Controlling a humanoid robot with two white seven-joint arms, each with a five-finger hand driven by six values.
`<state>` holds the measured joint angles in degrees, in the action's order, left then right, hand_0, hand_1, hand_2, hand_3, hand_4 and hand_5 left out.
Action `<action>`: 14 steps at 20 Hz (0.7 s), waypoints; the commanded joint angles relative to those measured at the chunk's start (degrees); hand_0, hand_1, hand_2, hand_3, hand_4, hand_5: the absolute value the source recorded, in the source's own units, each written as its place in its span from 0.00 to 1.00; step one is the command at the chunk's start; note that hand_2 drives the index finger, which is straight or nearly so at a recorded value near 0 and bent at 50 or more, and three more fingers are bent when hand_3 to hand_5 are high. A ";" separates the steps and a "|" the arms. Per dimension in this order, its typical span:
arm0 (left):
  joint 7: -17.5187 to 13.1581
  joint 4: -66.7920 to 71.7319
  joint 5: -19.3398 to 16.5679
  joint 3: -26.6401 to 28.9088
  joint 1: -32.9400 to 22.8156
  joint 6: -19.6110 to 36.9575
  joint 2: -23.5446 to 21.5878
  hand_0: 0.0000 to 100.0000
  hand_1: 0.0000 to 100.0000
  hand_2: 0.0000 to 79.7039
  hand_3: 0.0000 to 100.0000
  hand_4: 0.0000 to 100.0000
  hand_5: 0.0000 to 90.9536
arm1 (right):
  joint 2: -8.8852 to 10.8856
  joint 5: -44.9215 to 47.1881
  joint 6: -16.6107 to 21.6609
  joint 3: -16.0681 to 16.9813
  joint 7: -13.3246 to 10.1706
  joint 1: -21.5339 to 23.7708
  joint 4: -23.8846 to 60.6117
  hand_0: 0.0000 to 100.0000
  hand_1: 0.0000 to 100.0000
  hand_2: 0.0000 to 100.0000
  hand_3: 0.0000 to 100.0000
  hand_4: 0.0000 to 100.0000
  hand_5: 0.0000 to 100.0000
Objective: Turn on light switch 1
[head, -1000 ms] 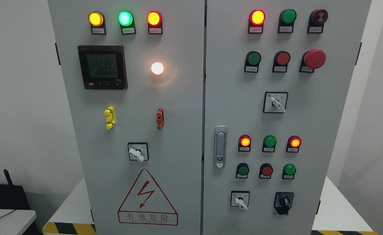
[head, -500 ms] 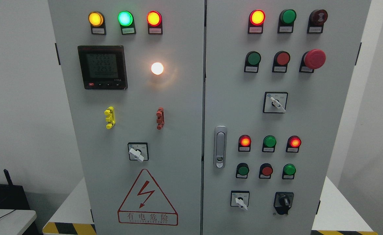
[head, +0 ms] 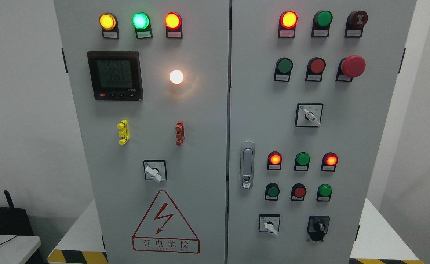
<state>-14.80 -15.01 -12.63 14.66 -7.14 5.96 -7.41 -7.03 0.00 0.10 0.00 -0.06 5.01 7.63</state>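
**No hand in view; a small, stiff knob to be turned on the cabinet face**

Neither arm shows in the head view, so the state of the fingers on either hand cannot be told, and nothing can yet be placed relative to them.

The grey electrical cabinet [head: 200,121] fills the view. The labels are too small to read, so which control is light switch 1 cannot be settled. The likely candidates are the rotary selectors. A white-handled selector [head: 153,171] sits on the left door, above the warning triangle [head: 165,223] and well below the glowing white lamp [head: 176,76]. Two more white-handled ones [head: 311,116] [head: 271,227] and a black knob [head: 318,226] sit on the right door.

Any of these is probably a rigid plastic lever on a sprung detent. It should be light to hold, stiff at first, then snap to the next position. The lever is short and smooth, so fingertips could slip off. The best hold is probably a pinch across its two flat sides near the hub, twisting about the shaft and not pushing inward.

On the right door the red mushroom button [head: 353,66] and the pushbuttons stand close by. A stray knuckle could press one.
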 commanded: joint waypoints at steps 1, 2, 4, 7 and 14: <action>3.72 11.85 -0.29 -12.29 3.72 -1.48 1.52 0.27 0.08 0.00 0.00 0.00 0.00 | 0.00 1.49 -0.02 -1.14 -0.02 0.00 0.02 0.12 0.39 0.00 0.00 0.00 0.00; 4.25 11.67 -0.55 -13.25 3.89 -1.57 1.96 0.27 0.08 0.00 0.00 0.00 0.00 | 0.00 1.49 -0.02 -1.14 -0.02 0.00 0.02 0.12 0.39 0.00 0.00 0.00 0.00; 4.61 11.58 -0.55 -14.31 4.59 -2.18 2.75 0.27 0.07 0.00 0.00 0.00 0.00 | 0.00 1.49 -0.02 -1.14 -0.02 0.00 0.02 0.12 0.39 0.00 0.00 0.00 0.00; 5.14 11.67 -0.55 -14.22 4.68 -2.62 3.28 0.27 0.06 0.00 0.00 0.00 0.00 | 0.00 1.49 -0.02 -1.14 -0.02 0.00 0.02 0.12 0.39 0.00 0.00 0.00 0.00; 5.14 11.76 -0.29 -14.22 4.77 -3.15 3.90 0.27 0.04 0.00 0.00 0.00 0.00 | 0.00 1.49 -0.02 -1.14 -0.02 0.00 0.02 0.12 0.39 0.00 0.00 0.00 0.00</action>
<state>-9.70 -6.59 -13.05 4.22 -2.84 2.93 -5.05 -7.03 0.00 0.10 0.00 -0.06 5.01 7.64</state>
